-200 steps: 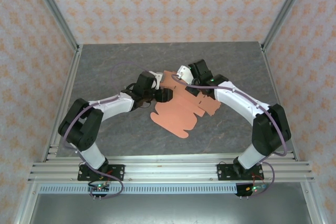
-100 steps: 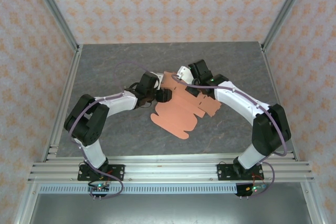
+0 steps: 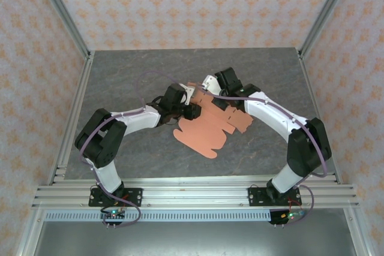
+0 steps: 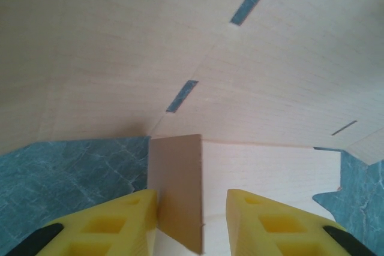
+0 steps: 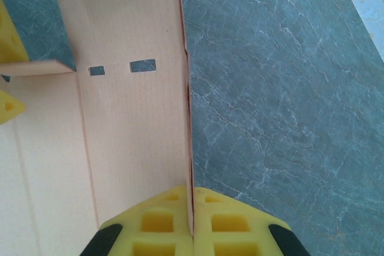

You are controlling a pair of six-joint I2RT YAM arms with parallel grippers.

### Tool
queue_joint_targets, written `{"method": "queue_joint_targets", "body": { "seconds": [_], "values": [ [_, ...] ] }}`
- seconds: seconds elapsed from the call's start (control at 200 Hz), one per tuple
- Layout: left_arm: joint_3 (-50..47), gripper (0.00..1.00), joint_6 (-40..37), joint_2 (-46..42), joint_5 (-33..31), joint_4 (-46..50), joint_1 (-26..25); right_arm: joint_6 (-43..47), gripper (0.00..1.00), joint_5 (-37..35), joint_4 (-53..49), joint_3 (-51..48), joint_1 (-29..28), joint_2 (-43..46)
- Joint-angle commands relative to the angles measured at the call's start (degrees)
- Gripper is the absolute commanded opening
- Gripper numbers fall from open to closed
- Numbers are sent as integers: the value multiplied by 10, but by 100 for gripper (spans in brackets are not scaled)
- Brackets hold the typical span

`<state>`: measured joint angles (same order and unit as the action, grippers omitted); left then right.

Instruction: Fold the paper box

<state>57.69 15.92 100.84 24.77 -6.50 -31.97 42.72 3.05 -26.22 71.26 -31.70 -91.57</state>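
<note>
the paper box lies mostly flat on the table, its far edge pinched by the right jaws. the left jaws straddle a raised flap, spread and not gripping; next they likely need to close and fold it over.

From where I stand the box is salmon-orange, though close up its card reads pale cream with a thin red-orange edge and one brown flap. The bench is dark grey stone pattern with lighter veins, teal-tinted up close. The left pincer and right pincer are bright yellow with black behind, the left arm and right arm white with black joints and purple cable, and the walls wear pale peach paper with a repeating orange floral motif, framed by silver rails.
</note>
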Motion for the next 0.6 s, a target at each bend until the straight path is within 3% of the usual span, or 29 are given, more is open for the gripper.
{"method": "queue_joint_targets", "body": {
  "seconds": [0.0,0.325,0.596],
  "values": [
    [8,37,-16,6,32,-52,-15,-23,0,19,-3,19,0,-8],
    [4,40,-19,29,39,-72,-18,-29,0,22,7,13,0,-14],
    [-38,46,-43,-56,24,-55,0,-3,0,10,12,0,2,5]
  ]
}}
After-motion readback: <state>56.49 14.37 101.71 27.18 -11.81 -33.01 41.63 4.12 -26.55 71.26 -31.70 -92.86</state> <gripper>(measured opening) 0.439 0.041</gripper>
